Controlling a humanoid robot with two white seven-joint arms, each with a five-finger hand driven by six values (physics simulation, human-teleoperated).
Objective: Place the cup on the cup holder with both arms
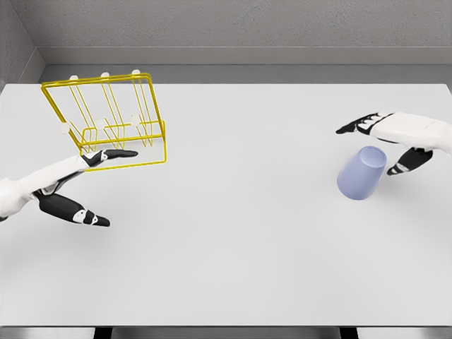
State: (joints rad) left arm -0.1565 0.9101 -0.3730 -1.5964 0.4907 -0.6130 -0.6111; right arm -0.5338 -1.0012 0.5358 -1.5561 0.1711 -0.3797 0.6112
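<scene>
Lavender cup (361,174) upside down on white surface (240,233), 3 o'clock. Right robot hand (385,145) spread around it, holding nothing. Yellow wire cup holder (109,120), tilted, 10 o'clock; left robot hand (88,183) splayed at its base, empty.

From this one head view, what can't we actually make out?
- Cup: its opening faces away, so which way up it stands is unclear, as is contact with the right hand.
- Left hand: whether its fingers touch the yellow wire cup holder can't be told from this angle.
- Both forearms: cut off by the picture's side edges.
- Table: front corners cut off by the side edges.
</scene>
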